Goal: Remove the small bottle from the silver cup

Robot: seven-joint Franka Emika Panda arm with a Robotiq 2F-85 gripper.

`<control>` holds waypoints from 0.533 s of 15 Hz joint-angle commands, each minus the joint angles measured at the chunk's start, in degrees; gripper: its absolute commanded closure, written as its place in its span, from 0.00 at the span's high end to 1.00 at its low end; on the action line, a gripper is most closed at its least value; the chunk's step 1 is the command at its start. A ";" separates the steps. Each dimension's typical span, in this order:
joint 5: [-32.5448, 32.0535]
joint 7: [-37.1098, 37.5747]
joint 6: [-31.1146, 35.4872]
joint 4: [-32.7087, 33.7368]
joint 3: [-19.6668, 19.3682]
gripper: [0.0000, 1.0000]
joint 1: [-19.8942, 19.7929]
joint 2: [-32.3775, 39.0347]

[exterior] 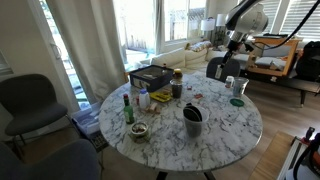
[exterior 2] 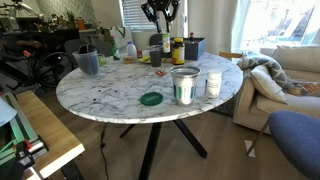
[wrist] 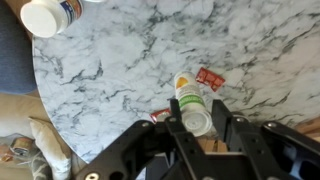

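Evidently the hand (wrist: 197, 118) grips the bottle (wrist: 190, 103) at lower centre of the wrist view, long axis running up-frame, tilted slightly left.

Table (wrist: 110, 80) white marble, grey veins; lid (exterior 2: 151, 98) green; small bottle (wrist: 192, 108) whitish.

Round white marble table (exterior: 215, 135) with grey veins. Silver cup (exterior 2: 184, 86) stands upright near the edge. White bottle (exterior 2: 212, 83) is just beside it, and a flat green lid (exterior 2: 151, 98) lies close by. Dark cup (exterior: 192, 121) stands more toward the middle. Green bottle (exterior: 127, 108) is upright with a small bowl (exterior: 138, 130) near it. Black box (exterior: 150, 76) sits at the rim, dark jars (exterior: 176, 87) beside it. In the wrist view a small red wrapper (wrist: 209, 78) lies flat on the marble.
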 commanded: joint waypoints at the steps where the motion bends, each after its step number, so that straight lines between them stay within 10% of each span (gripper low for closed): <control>1: 2.10 3.46 0.14 4.92 0.89 0.12 1.08 6.46; 8: 1.37 6.15 7.33 6.67 4.26 0.12 0.37 15.37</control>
